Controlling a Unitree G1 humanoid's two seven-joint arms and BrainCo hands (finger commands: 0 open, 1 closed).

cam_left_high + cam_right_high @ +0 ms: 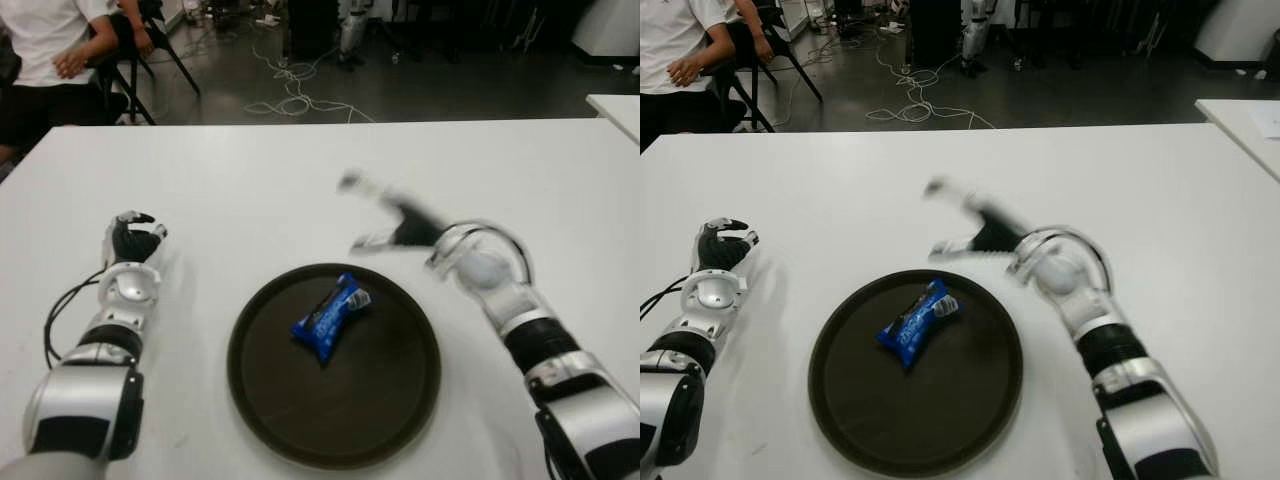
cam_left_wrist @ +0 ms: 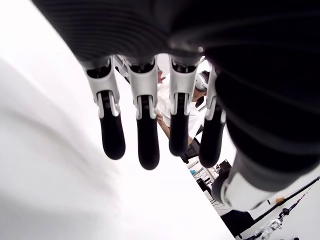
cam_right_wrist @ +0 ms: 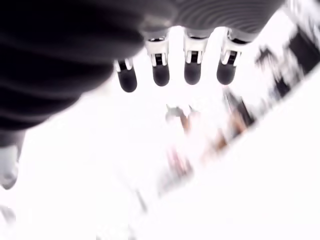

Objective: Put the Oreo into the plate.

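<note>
A blue Oreo packet point(image 1: 333, 314) lies inside the dark round plate point(image 1: 380, 420), toward its upper middle, tilted. My right hand point(image 1: 390, 215) hovers past the plate's upper right rim, blurred by motion, with fingers point(image 3: 192, 70) spread and nothing in them. My left hand point(image 1: 130, 240) shows on the white table point(image 1: 250, 180) to the left of the plate; its fingers point(image 2: 145, 135) hang relaxed and hold nothing.
A person in a white shirt point(image 1: 45, 50) sits on a chair beyond the table's far left corner. Cables point(image 1: 290, 95) lie on the dark floor behind the table. Another white table edge point(image 1: 620, 110) shows at the far right.
</note>
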